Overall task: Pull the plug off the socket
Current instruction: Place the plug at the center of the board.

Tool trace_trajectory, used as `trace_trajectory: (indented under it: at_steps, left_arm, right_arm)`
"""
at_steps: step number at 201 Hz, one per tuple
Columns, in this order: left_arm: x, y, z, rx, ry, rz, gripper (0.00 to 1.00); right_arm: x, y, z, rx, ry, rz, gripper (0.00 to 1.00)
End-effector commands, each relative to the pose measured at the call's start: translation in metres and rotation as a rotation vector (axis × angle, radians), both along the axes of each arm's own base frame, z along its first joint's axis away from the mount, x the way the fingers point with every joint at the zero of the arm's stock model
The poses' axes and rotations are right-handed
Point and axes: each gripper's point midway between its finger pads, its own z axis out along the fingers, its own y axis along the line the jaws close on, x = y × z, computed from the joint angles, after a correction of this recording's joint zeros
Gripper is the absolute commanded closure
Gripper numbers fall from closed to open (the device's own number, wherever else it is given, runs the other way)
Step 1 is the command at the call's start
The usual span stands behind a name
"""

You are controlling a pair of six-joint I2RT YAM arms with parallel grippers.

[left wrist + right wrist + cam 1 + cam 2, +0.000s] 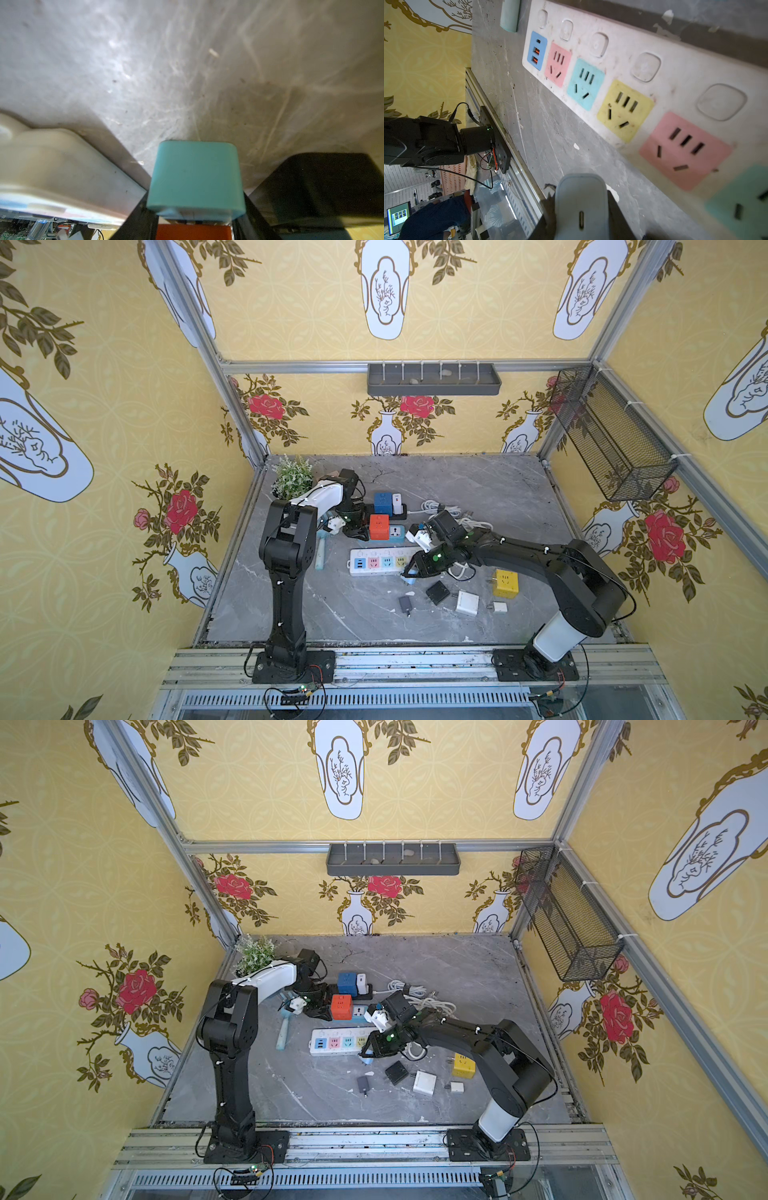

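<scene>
The white power strip point(376, 562) point(336, 1042) point(623, 68) lies mid-table, and every coloured socket that shows on it stands empty. My right gripper point(407, 576) point(366, 1058) point(581, 207) is shut on a pale blue-grey charger plug point(581, 187) point(410, 580). It holds the plug just off the strip's front edge, over bare table. My left gripper point(368, 531) point(195, 197) is shut on a teal adapter. The orange cube socket sits against the adapter.
Behind the orange cube stand a blue cube socket point(382, 502) and coiled white cables point(440, 508). Loose chargers, black point(437, 592), white point(467, 602) and grey point(405, 605), lie in front, by a yellow cube point(505, 583). A potted plant point(293, 477) is at back left.
</scene>
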Motion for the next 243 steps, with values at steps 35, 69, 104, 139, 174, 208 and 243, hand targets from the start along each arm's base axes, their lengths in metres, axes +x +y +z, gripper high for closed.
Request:
trace_trajectory:
  at_steps: [35, 69, 104, 139, 174, 208, 243]
  left_arm:
    - [-0.018, 0.023, -0.016, 0.130, 0.070, 0.008, 1.00]
    - [-0.018, 0.023, -0.016, 0.128, 0.071, 0.010, 1.00]
    - [-0.018, 0.023, -0.016, 0.128, 0.070, 0.009, 1.00]
    - [-0.018, 0.023, -0.016, 0.128, 0.072, 0.011, 1.00]
    - [-0.018, 0.022, -0.018, 0.128, 0.075, 0.010, 1.00]
    - [-0.019, 0.021, -0.018, 0.127, 0.077, 0.010, 1.00]
    - [-0.019, 0.021, -0.018, 0.126, 0.074, 0.007, 1.00]
  right_arm:
    - [-0.003, -0.005, -0.016, -0.069, 0.058, -0.018, 0.66]
    - [-0.003, -0.005, -0.024, -0.090, 0.074, -0.022, 0.62]
    - [-0.003, -0.007, -0.030, -0.108, 0.084, -0.028, 0.56]
    - [-0.002, -0.010, -0.030, -0.122, 0.069, -0.031, 0.50]
    - [0.001, -0.012, -0.018, -0.112, 0.028, -0.035, 0.41]
    - [0.005, -0.014, -0.004, -0.103, -0.029, -0.021, 0.37]
    - [0.022, -0.011, 0.006, -0.120, -0.128, 0.004, 0.36]
